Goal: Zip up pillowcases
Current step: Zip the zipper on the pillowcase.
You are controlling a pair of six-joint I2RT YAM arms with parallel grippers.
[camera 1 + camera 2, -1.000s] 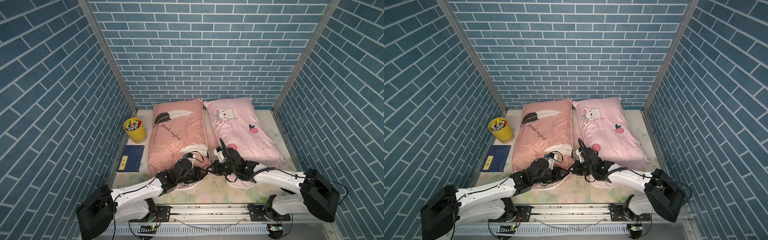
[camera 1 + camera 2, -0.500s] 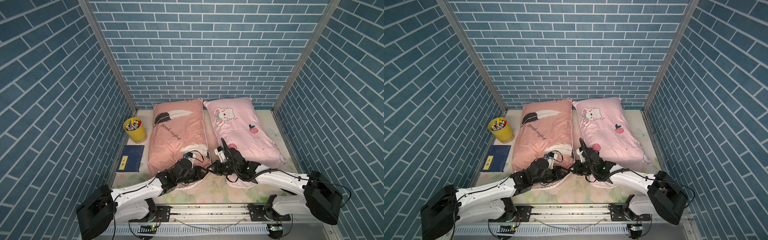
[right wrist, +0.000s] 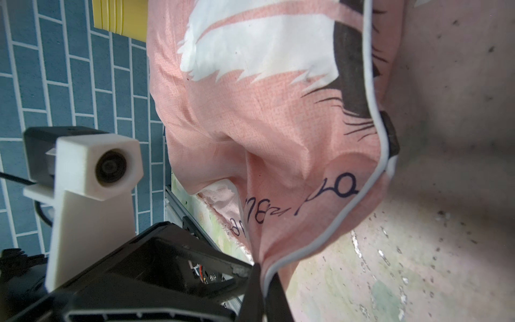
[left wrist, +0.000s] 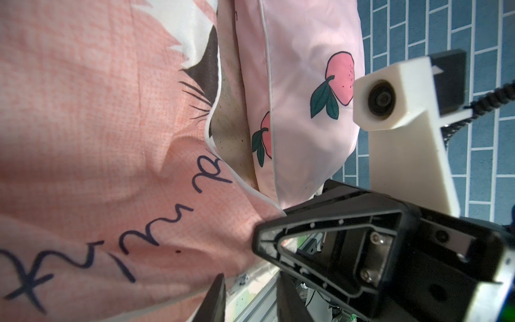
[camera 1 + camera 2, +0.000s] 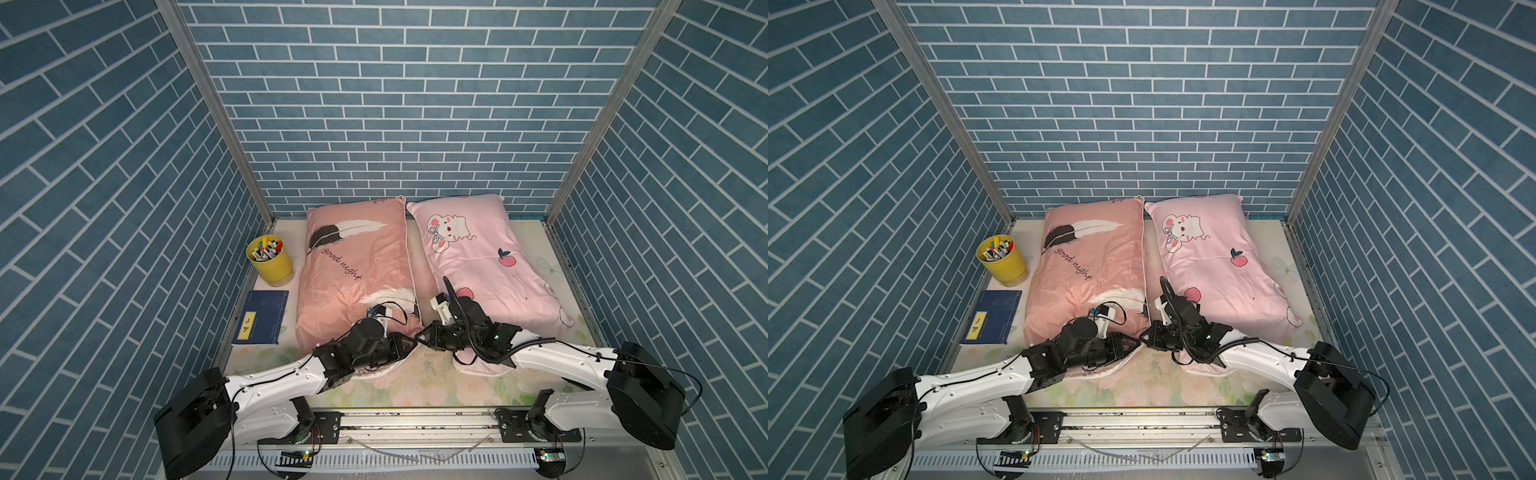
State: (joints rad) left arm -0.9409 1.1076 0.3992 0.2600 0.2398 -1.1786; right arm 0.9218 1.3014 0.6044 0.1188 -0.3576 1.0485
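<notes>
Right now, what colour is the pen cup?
The pen cup is yellow, clearest in a top view.

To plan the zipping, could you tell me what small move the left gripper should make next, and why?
Probably ease the left gripper onto the gaping near edge of the salmon-pink pillowcase to seek the zipper pull, which I cannot see. Its jaws stand open and empty, while the right gripper pinches the corner piping.

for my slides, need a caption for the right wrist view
Right wrist view: the right fingers pinch the piped corner of the salmon-pink pillowcase.
</notes>
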